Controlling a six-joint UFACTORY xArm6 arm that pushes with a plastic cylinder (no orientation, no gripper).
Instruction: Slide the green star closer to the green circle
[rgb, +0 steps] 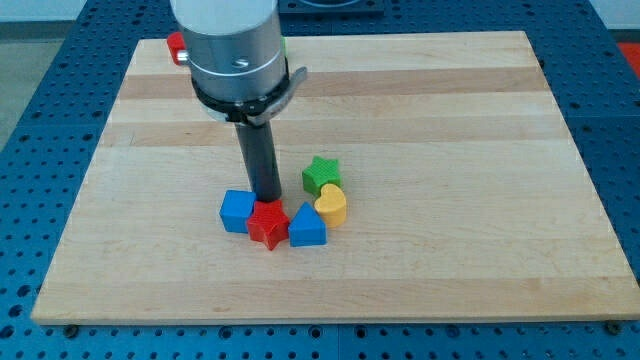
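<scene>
**Rod Tip Sitting Beside a Cluster of Five Blocks**

Camera view: the green star (321, 174) is lying flat on the wooden board (450, 120), slightly below and left of the board's centre. It is a stubby star shape in bright green, with no clear long axis; one point is aiming toward 12 o'clock. Its lower right edge is touching or almost touching the yellow heart (332, 206), which is sitting at the star's 5 o'clock.

My tip (267, 197) is resting at the star's 8 o'clock, near it but apart from it. There is no claw on this arm, only the straight dark rod, so nothing is being held. The tip is standing just above the red star (268, 223), between the blue cube (238, 211) at its 8 o'clock and the green star.

The blue triangular block (307, 228) is sitting at the red star's 3 o'clock, touching it, below and left of the yellow heart.

A red block (176, 46) is peeking out at the board's upper left, mostly hidden behind the arm's grey housing (232, 45). A sliver of green is showing at the housing's right edge; its shape cannot be told.
</scene>
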